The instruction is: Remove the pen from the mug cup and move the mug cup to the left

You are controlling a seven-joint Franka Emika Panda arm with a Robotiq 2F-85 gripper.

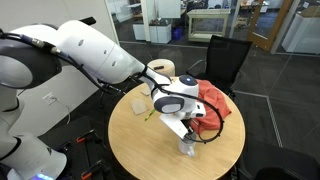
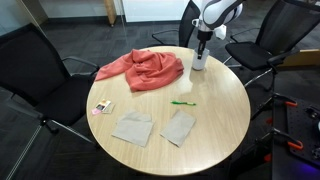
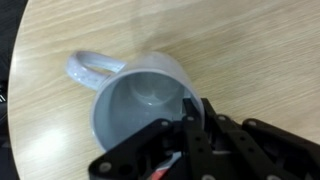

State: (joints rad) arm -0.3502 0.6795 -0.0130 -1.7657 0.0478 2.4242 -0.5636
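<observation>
The mug cup (image 3: 135, 95), pale grey-white and empty, is standing upright on the round wooden table (image 2: 220, 112), near its edge and just beside the red cloth (image 2: 145, 68). The gripper (image 3: 190, 115) is pinching the mug cup's rim opposite the handle, its black fingers hiding the near wall. The green pen (image 2: 181, 102) is lying flat on the table, apart from the mug cup. Pale flat pieces (image 2: 132, 128) are lying farther off, too blurred to identify.
</observation>
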